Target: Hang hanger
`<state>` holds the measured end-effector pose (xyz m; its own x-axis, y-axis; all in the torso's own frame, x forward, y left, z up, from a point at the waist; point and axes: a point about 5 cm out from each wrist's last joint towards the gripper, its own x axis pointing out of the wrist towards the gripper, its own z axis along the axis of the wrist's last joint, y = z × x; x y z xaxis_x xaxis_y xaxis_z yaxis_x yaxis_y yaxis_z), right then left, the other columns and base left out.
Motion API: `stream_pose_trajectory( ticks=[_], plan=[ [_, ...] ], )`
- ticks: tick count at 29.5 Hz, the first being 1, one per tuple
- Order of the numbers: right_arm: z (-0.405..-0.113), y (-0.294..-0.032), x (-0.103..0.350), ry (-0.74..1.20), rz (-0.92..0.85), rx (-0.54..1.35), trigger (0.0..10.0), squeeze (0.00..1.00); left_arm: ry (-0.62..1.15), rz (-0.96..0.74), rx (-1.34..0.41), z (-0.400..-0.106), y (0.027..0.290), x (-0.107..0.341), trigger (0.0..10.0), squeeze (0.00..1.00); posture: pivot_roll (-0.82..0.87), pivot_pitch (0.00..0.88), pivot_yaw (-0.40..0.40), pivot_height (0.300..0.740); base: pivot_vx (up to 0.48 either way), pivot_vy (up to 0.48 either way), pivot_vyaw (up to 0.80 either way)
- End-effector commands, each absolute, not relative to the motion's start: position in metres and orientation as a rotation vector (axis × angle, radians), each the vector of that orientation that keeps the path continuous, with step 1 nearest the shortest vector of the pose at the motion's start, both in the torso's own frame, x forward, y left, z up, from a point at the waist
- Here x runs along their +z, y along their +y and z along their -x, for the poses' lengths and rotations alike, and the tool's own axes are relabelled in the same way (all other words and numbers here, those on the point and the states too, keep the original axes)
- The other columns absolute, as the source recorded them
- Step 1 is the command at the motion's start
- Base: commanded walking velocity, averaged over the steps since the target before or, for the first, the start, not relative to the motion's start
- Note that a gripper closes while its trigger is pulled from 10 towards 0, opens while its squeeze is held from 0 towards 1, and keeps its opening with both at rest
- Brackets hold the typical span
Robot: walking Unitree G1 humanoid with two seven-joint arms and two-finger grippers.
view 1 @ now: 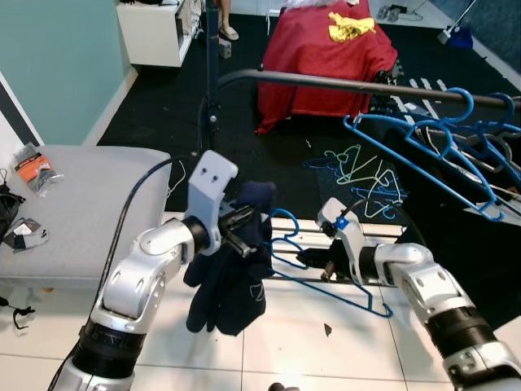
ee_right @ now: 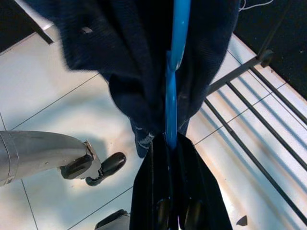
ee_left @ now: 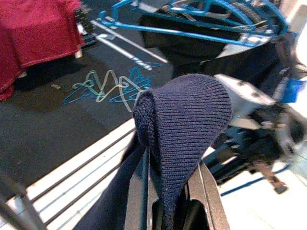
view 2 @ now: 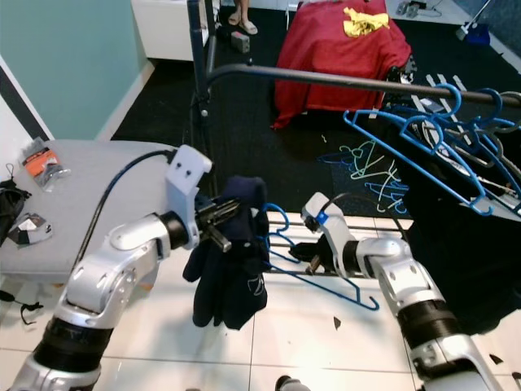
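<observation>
blue hanger (ee_right: 171, 96) pinched between right fingers (ee_right: 192, 182)

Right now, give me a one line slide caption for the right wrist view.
Right gripper shut on a blue hanger threaded into a navy knit garment, above white floor tiles.

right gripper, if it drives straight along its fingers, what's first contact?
Likely the navy garment: the right gripper, shut on the blue hanger, points straight into it. The left gripper sits just beyond; depth unclear.
</observation>
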<state>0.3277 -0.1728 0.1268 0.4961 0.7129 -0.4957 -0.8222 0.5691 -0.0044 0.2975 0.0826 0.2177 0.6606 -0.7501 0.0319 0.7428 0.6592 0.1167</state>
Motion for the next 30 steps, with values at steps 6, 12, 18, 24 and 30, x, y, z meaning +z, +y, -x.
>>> stream_pose_trajectory(
  ticks=[6, 12, 18, 24, 30],
  plan=[
    [-0.332, -0.172, 0.117, 0.487, 0.246, 0.898, 10.0, 0.0, -0.17, 0.034, -0.997, -0.28, 0.068, 0.244, 10.0, 0.0, -0.04, 0.188, -0.04, 0.74, 0.0, 0.0, 0.0],
    [-0.338, -0.17, 0.119, 0.445, 0.189, 0.838, 10.0, 0.0, -0.147, 0.028, -1.097, -0.27, 0.066, 0.244, 10.0, 0.0, -0.04, 0.189, -0.041, 0.74, 0.0, 0.0, 0.0],
    [-0.338, -0.169, 0.116, 0.448, 0.144, 0.822, 10.0, 0.0, -0.128, 0.021, -1.168, -0.262, 0.066, 0.242, 10.0, 0.0, -0.04, 0.189, -0.042, 0.74, 0.0, 0.0, 0.0],
    [-0.342, -0.171, 0.11, 0.45, -0.15, 0.655, 10.0, 0.0, -0.049, -0.048, -1.219, -0.252, 0.07, 0.23, 10.0, 0.0, -0.04, 0.183, -0.047, 0.74, 0.0, 0.0, 0.0],
    [-0.336, -0.168, 0.108, 0.465, -0.25, 0.635, 10.0, 0.0, -0.003, -0.132, -1.154, -0.256, 0.079, 0.22, 10.0, 0.0, -0.04, 0.18, -0.05, 0.74, 0.0, 0.0, 0.0]
  ],
)
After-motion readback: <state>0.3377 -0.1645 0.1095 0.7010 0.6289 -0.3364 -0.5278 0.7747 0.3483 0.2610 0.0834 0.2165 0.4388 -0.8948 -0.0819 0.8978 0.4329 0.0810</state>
